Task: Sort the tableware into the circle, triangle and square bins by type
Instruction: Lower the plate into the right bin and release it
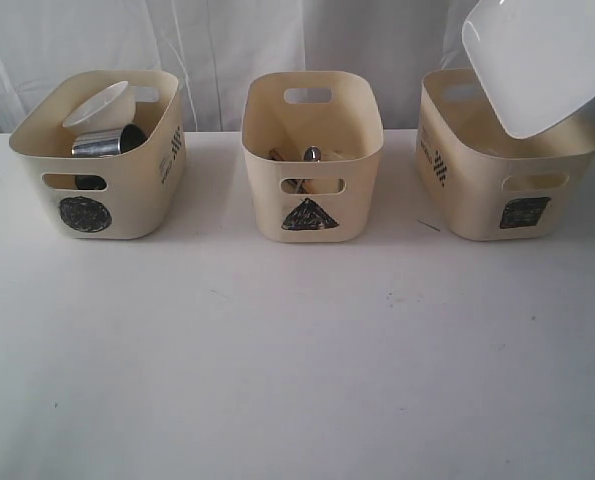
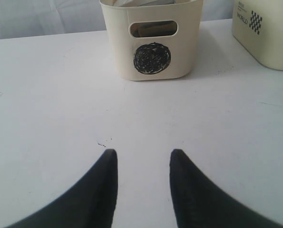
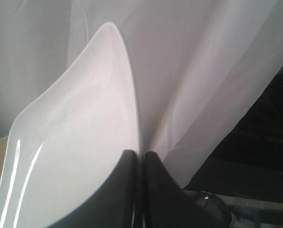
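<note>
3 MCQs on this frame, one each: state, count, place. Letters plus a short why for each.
1. The left claw is:
A) open, nothing between its fingers
B) shut, empty
C) shut on a bin's handle

2. Cream bins standing on the table:
A) two
B) three
C) four

3. The white plate is:
A) flat on the table
B) in the air, tilted, above the square bin
C) in the left claw

Key:
1 A: its fingers stand apart with only bare table between them.
2 B: three tubs stand in a row.
3 B: the right claw pinches the plate's edge over that bin.
</note>
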`<state>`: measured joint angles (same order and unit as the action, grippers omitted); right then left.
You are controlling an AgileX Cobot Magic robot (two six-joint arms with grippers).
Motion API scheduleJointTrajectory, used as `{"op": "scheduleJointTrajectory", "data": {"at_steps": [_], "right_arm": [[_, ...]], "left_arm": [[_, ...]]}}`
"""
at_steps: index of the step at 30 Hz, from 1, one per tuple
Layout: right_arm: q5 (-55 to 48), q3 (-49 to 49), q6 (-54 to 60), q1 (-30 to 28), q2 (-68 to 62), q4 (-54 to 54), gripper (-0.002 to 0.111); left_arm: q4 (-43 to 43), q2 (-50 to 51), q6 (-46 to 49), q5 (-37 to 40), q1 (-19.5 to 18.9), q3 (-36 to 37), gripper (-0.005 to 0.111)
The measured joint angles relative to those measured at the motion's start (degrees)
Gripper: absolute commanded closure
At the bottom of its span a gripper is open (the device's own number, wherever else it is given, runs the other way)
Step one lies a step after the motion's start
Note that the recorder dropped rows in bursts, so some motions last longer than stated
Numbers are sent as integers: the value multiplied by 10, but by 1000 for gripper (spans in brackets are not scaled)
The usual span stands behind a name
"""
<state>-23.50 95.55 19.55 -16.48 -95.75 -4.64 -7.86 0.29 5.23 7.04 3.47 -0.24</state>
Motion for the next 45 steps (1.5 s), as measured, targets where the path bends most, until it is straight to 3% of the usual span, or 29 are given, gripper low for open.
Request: {"op": "scheduleJointTrajectory", "data": {"at_steps": [33, 40, 45], "right_arm": [[39, 4, -3, 1, -119, 21, 108], [39, 4, -4, 8, -119, 21, 90], [40, 8, -4, 11, -119, 21, 86]], "left_arm": [[0, 0, 0, 0, 0, 0, 65], [0, 0, 0, 0, 0, 0, 65], [0, 0, 0, 0, 0, 0, 65]]}}
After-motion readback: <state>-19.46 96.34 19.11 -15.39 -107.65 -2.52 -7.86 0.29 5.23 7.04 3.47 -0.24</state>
